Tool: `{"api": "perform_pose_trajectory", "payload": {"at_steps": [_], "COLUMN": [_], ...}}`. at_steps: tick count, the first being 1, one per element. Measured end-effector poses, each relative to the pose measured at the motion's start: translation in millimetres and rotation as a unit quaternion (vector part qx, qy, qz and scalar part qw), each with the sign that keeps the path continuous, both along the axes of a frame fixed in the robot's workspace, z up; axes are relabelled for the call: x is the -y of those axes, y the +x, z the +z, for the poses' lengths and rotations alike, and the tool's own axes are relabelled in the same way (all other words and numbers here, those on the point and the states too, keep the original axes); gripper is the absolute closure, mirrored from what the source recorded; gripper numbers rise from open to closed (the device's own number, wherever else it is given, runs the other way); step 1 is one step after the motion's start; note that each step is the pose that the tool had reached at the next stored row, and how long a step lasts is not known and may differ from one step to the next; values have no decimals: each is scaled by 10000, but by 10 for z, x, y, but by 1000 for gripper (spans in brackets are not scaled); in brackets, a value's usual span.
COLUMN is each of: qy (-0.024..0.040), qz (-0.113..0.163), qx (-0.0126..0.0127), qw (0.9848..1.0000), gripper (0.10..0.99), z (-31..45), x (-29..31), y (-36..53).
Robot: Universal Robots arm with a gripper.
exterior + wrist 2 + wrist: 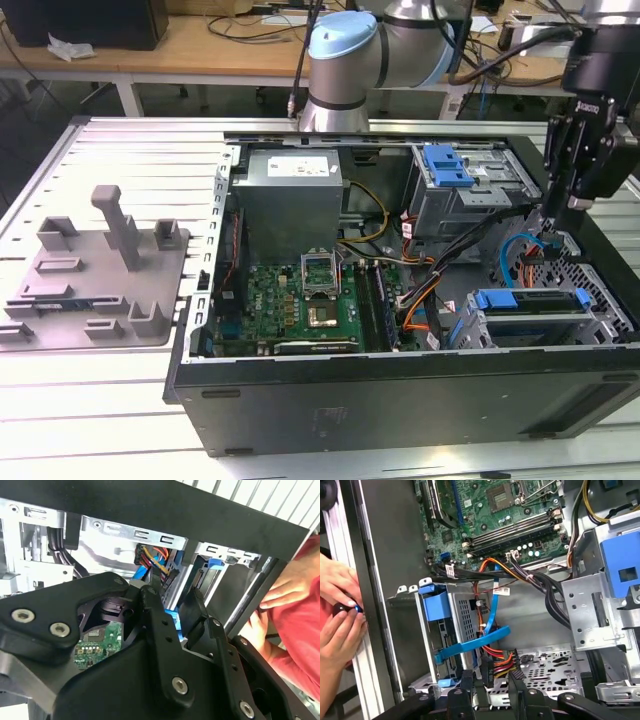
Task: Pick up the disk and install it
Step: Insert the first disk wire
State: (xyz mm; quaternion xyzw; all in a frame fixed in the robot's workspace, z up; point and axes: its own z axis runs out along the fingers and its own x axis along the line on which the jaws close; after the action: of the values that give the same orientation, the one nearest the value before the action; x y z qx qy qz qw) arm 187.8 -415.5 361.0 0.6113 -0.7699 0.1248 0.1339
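**Q:** Where does the disk (528, 302) lie?

**A:** It is seated in the lower drive cage (603, 318) of the open computer case (400, 390), at the exterior view's right. Its blue bracket faces up, presumably because the bracket rides the cage rails.

**Q:** And the hand (553, 218)?

**A:** It hangs just beside that cage, over the power cables (497, 655). In the first wrist view its fingers (468, 685) stand a narrow gap apart and grip nothing. The slim stance seemingly suits the tight space between cage and wiring.
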Motion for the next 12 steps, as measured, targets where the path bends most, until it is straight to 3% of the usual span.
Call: {"api": "perform_pose_trajectory", "payload": {"at_steps": [2,6,9,12], "qy": [17,13,-6,-143], "qz": [-34,-289,-302,-293], "qx": [0,0,-2,-22], "qw": [10000,9996,9995,9995], "gripper": [671,671,671,671], "z": [-7,-37,-81,-107], "x": [29,31,31,30], "y": [1,1,6,7]}}
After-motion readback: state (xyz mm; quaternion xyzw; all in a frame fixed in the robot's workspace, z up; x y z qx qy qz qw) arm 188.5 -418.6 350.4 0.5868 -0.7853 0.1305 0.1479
